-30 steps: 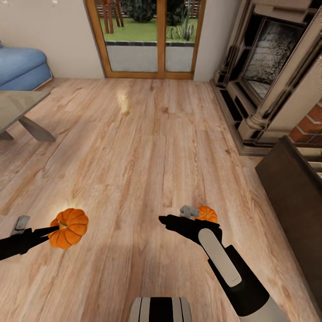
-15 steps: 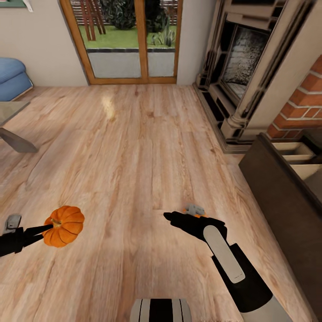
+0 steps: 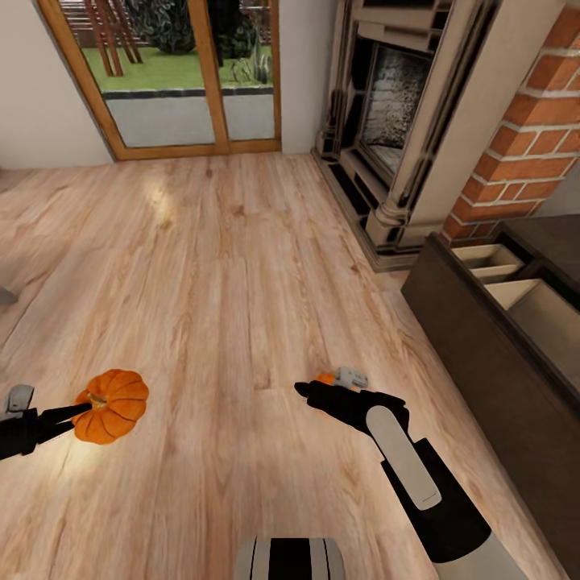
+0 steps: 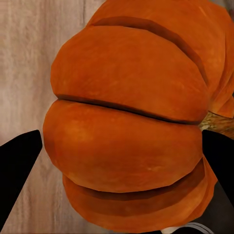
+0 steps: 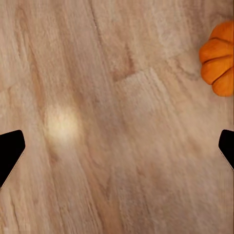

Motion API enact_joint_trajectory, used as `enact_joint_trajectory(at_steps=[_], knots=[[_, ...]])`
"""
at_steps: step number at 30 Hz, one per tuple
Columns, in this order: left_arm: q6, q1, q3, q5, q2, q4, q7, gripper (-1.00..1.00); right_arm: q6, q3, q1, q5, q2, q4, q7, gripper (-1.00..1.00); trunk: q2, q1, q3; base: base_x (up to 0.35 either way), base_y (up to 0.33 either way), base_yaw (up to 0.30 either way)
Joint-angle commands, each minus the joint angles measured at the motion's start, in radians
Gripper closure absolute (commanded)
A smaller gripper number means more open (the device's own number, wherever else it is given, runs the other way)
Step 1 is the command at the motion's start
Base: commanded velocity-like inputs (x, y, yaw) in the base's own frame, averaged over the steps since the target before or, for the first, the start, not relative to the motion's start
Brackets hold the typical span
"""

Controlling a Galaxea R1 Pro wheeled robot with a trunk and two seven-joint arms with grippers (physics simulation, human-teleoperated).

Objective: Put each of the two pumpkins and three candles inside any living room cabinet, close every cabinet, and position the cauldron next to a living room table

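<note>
My left gripper (image 3: 71,416), low at the left of the head view, is shut on an orange ribbed pumpkin (image 3: 111,405) held above the floor. In the left wrist view this pumpkin (image 4: 126,126) sits between the black fingers (image 4: 17,170). A second pumpkin (image 3: 325,378) lies on the floor, mostly hidden behind my right gripper (image 3: 310,393); it appears at the frame edge in the right wrist view (image 5: 219,58). The right gripper (image 5: 117,146) is open, with only floor between its fingers. The dark-brown cabinet (image 3: 483,354) stands at the right, with beige compartments (image 3: 491,262) open behind its front panel.
A beige-and-black fireplace surround (image 3: 387,121) and brick chimney (image 3: 524,137) stand at the back right. Glazed wooden doors (image 3: 169,80) are at the back. A grey sliver of the table's leg (image 3: 4,296) touches the left edge. Light wood plank floor (image 3: 225,266) stretches ahead.
The camera has turned right: the sofa and most of the table have left the view, and the cabinet's open compartments have come in. The floor pumpkin is now more hidden behind my right gripper.
</note>
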Motion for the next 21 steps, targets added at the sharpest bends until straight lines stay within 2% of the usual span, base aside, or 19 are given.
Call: enact_joint_trajectory(at_steps=[1, 8, 17, 21], knots=[[0.008, -0.001, 0.001, 0.007, 0.000, 0.000, -0.003, 1.00, 0.001, 0.001, -0.001, -0.010, 0.000, -0.001, -0.010, -1.00, 0.000, 0.000, -0.002, 0.286, 0.025, -0.138], [0.008, -0.001, 0.001, 0.007, 0.000, 0.000, -0.003, 1.00, 0.001, 0.001, -0.001, -0.010, 0.001, 0.007, -0.010, -1.00, 0.000, 0.000, -0.006, 0.290, 0.061, -0.134], [0.008, -0.001, 0.001, 0.007, 0.000, 0.000, -0.003, 1.00, 0.001, 0.000, -0.001, -0.011, 0.001, 0.014, -0.009, -1.00, 0.000, 0.000, -0.010, 0.295, 0.031, -0.261], [0.008, -0.001, 0.001, 0.007, 0.000, 0.000, -0.003, 1.00, 0.001, -0.001, -0.001, -0.010, 0.001, 0.014, -0.009, -1.00, 0.000, 0.000, -0.012, 0.121, 0.067, -0.275]])
